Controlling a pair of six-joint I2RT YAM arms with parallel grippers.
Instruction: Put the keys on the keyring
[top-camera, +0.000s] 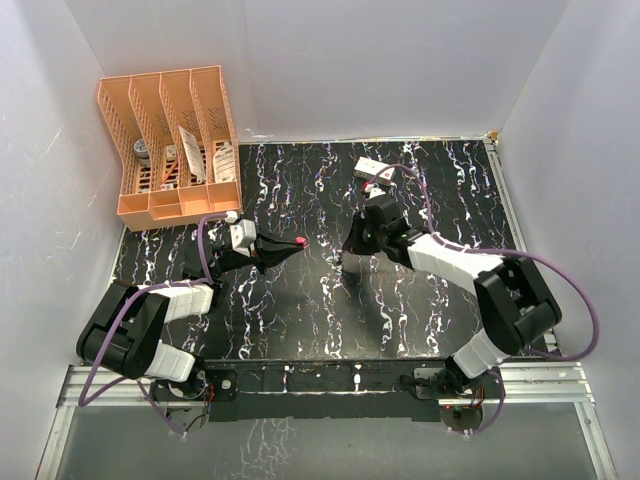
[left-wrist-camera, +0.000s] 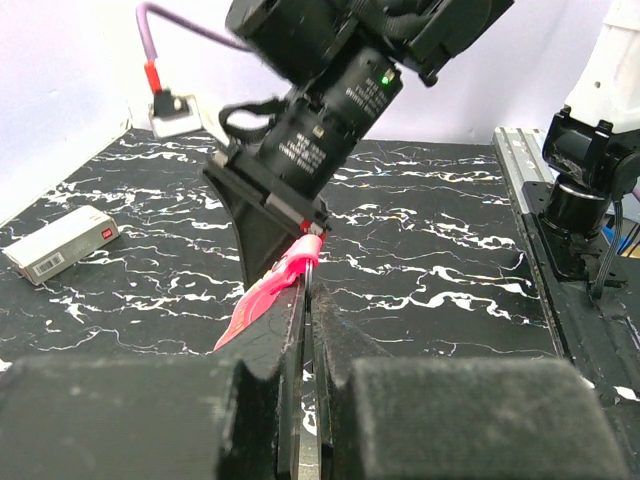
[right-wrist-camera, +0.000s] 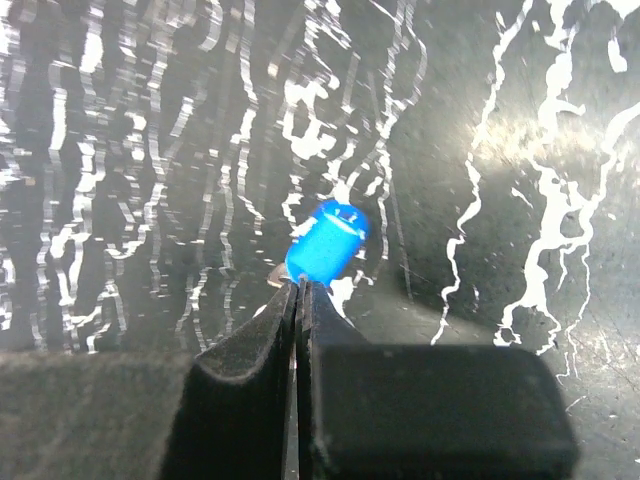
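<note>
The left gripper is clamped on the pink keyring, which juts past its tips. The right gripper is pressed together, seemingly pinching the blue key at its tips.

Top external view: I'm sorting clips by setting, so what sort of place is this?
Probably a robot-lab test cell: white walls enclose a black marbled tabletop, a left arm and a right arm are mounted on a metal rail at its near edge, and an orange file organizer stands far left.

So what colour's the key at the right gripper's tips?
A small blue-headed key; best in right wrist view.
</note>
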